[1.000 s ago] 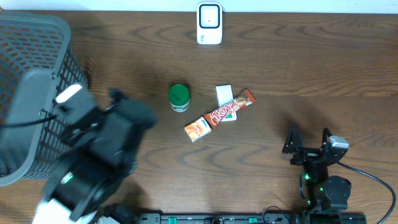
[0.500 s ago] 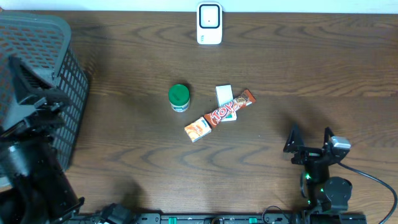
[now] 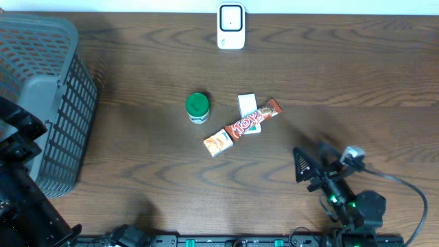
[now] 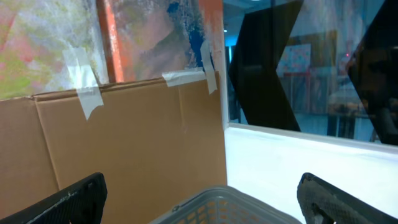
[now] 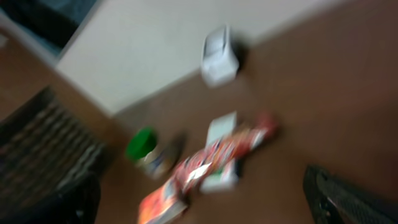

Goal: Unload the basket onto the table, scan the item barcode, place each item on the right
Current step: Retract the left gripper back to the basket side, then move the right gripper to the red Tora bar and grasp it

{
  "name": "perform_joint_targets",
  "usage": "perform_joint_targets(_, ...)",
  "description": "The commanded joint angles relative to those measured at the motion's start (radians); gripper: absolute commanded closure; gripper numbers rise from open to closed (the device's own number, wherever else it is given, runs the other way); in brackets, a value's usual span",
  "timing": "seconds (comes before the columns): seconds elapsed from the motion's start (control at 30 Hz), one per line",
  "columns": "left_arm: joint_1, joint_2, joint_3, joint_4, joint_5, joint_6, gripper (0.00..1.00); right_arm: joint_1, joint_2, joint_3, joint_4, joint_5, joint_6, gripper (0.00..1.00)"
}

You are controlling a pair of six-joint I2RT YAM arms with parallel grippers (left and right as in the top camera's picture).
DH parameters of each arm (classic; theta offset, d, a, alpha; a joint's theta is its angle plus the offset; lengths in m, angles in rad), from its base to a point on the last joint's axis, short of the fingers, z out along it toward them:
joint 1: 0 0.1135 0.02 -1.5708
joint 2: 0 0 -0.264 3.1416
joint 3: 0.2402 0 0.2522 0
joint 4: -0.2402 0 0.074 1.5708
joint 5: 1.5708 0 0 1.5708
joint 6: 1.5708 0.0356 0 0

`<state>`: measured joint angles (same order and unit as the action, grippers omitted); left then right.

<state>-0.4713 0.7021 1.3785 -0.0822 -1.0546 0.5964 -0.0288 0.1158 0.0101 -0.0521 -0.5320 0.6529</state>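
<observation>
Four small items lie mid-table: a green-lidded jar [image 3: 197,107], a white box [image 3: 247,106], a red candy bar [image 3: 253,120] lying partly on that box, and an orange packet [image 3: 217,143]. No barcode shows on any of them. The white scanner [image 3: 231,26] stands at the far edge. My right gripper [image 3: 313,160] is open, empty, right of and nearer than the items. Its blurred wrist view shows the candy bar [image 5: 227,149], the jar [image 5: 144,146] and the scanner [image 5: 219,53] ahead. My left gripper [image 3: 20,134] is open and empty beside the basket.
A grey mesh basket [image 3: 41,82] fills the left end of the table. The left wrist view shows its rim [image 4: 239,200] low between the fingers [image 4: 68,199], with a taped cardboard sheet [image 4: 130,143] and a white wall behind.
The left arm has swung from the table's middle-left back to the left edge by the basket. The right gripper has turned and shifted left toward the items.
</observation>
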Motion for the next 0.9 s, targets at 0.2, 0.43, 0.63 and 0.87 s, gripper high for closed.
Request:
perform_joint_targets(0.2, 0.005, -0.004, -0.042, -0.011, -0.024, -0.021, 0.02, 0.01, 0.418, 0.009, 0.16, -0.341, 0.127, 0.01)
perform_joint_targets(0.43, 0.005, -0.004, -0.042, -0.029, -0.031, -0.027, 0.02, 0.01, 0.613, 0.009, 0.466, -0.27, 0.181, 0.01)
perform_joint_targets(0.63, 0.004, -0.005, -0.042, -0.029, -0.031, -0.034, 0.02, 0.01, 0.736, 0.009, 0.492, -0.156, 0.266, 0.01)
perform_joint_targets(0.87, 0.004, -0.005, -0.042, -0.029, -0.031, -0.034, 0.02, 0.011, 1.018, 0.011, 0.694, -0.138, 0.276, 0.01)
